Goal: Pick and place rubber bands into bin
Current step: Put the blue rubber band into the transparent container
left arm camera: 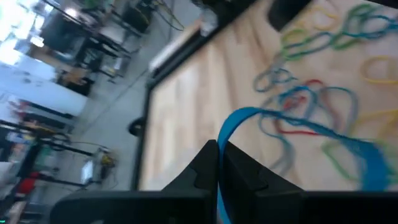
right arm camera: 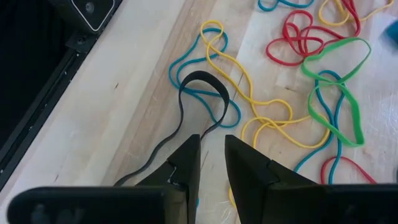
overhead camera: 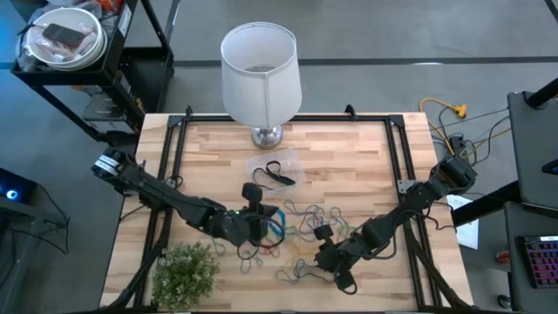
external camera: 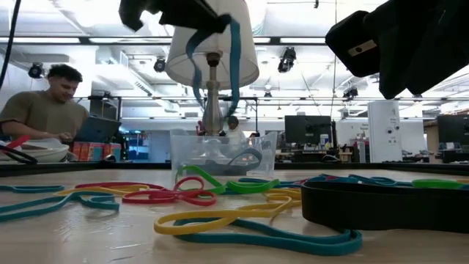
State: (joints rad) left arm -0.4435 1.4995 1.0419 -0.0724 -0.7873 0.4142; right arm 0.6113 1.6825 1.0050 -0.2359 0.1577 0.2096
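Many rubber bands (overhead camera: 305, 228) in red, yellow, green, blue and black lie loose on the wooden table. The see-through bin (overhead camera: 275, 171) stands in front of the lamp and holds a black band; the low view shows the bin (external camera: 220, 154) behind the pile. My left gripper (overhead camera: 258, 216) is raised above the pile, shut on a blue band (left arm camera: 298, 124). My right gripper (right arm camera: 211, 152) is low over the table's near right part, open by a narrow gap. One strand of a black band (right arm camera: 200, 84) runs into that gap. My left gripper pinches the blue band's upper part (left arm camera: 221, 146) between its two shut fingers. The band hangs slack below the fingers as a long loop (external camera: 234, 62), clear of the table. My right gripper: whether its fingers touch the black band's strand (right arm camera: 211, 127) I cannot tell.
A white lamp shade (overhead camera: 261, 71) on a metal foot stands at the table's far middle, just behind the bin. A green plant (overhead camera: 186, 272) sits at the near left corner. A person (external camera: 44, 103) sits beyond the table's far side. Bare wood lies left and right of the pile.
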